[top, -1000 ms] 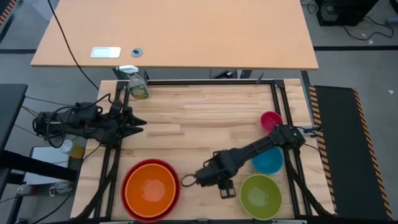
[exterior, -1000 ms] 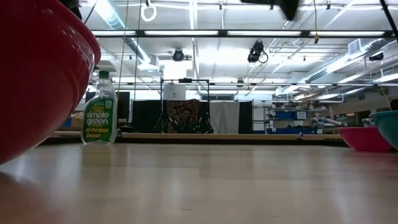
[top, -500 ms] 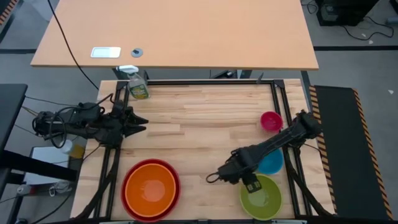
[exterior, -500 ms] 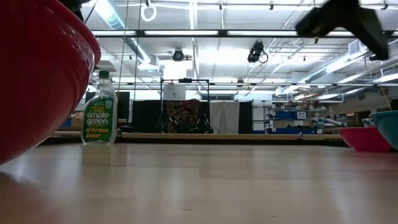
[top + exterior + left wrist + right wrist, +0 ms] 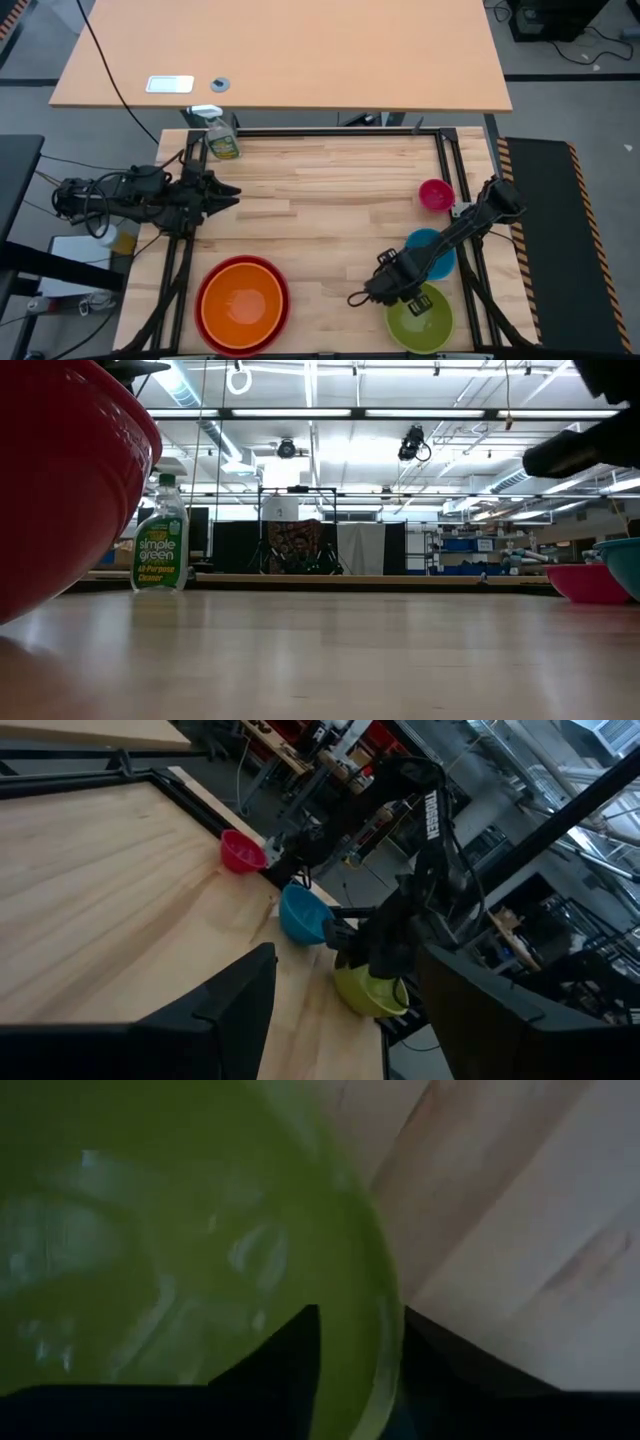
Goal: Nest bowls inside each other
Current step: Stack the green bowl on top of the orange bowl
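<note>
The orange bowl point(image 5: 243, 303) sits inside the red bowl point(image 5: 205, 300) at the near left. The lime green bowl point(image 5: 424, 320) stands on its base at the near right, with the blue bowl point(image 5: 436, 258) and the pink bowl point(image 5: 435, 194) behind it. My right gripper point(image 5: 403, 292) points down at the green bowl's far-left rim and is closing on it. My left gripper point(image 5: 228, 195) hangs open and level at the table's left edge, holding nothing. My right gripper is closing on the green bowl's rim point(image 5: 385, 1355) on its far-left side. One finger point(image 5: 295, 1355) is inside the bowl and the other point(image 5: 435, 1360) outside. The fingers come from above, pointing steeply down. The bowl rests upright on the table.
A green spray bottle point(image 5: 222, 140) stands at the far left corner. A black frame rail point(image 5: 455, 190) runs along the table's right edge beside the pink and blue bowls. Bare wood point(image 5: 330, 210) lies between the two arms.
My right gripper has travelled from beside the red and orange bowls toward the table's right edge and come down onto the green bowl's rim, tipping more steeply down. The bowls have not moved.
</note>
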`<action>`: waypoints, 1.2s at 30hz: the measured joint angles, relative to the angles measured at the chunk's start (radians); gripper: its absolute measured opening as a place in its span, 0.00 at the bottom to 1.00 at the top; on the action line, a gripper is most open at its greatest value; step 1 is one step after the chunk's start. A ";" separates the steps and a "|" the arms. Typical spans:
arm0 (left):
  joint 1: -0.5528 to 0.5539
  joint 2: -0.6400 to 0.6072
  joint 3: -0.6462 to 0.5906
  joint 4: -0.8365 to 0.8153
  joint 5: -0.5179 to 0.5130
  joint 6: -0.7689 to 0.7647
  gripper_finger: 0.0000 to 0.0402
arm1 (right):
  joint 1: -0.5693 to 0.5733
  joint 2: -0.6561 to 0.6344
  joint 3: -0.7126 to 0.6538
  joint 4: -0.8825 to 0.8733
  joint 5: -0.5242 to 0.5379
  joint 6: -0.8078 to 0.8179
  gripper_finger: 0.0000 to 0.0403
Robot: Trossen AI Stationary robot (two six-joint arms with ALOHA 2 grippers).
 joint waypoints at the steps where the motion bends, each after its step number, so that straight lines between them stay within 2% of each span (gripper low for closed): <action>1: 0.000 0.005 0.000 0.001 0.000 -0.002 0.61 | 0.000 0.000 0.000 0.015 0.011 0.021 0.26; 6: 0.000 0.058 0.000 0.000 0.000 -0.002 0.61 | -0.039 0.000 0.024 0.091 0.003 0.170 0.06; 18: 0.000 0.316 0.000 0.032 0.019 0.029 0.61 | -0.239 0.000 0.123 0.101 0.192 0.823 0.08; 22: 0.000 0.409 0.041 0.032 0.019 0.045 0.61 | -0.306 0.000 0.135 0.131 0.260 0.991 0.08; 26: 0.000 0.524 0.129 -0.024 -0.008 0.110 0.61 | -0.357 0.000 0.141 0.210 0.322 1.063 0.08; 31: 0.005 0.688 0.275 -0.218 -0.075 0.141 0.61 | -0.410 0.000 0.141 0.232 0.381 1.085 0.08; 36: 0.025 0.838 0.389 -0.336 -0.058 0.161 0.61 | -0.438 0.000 0.141 0.281 0.436 1.106 0.08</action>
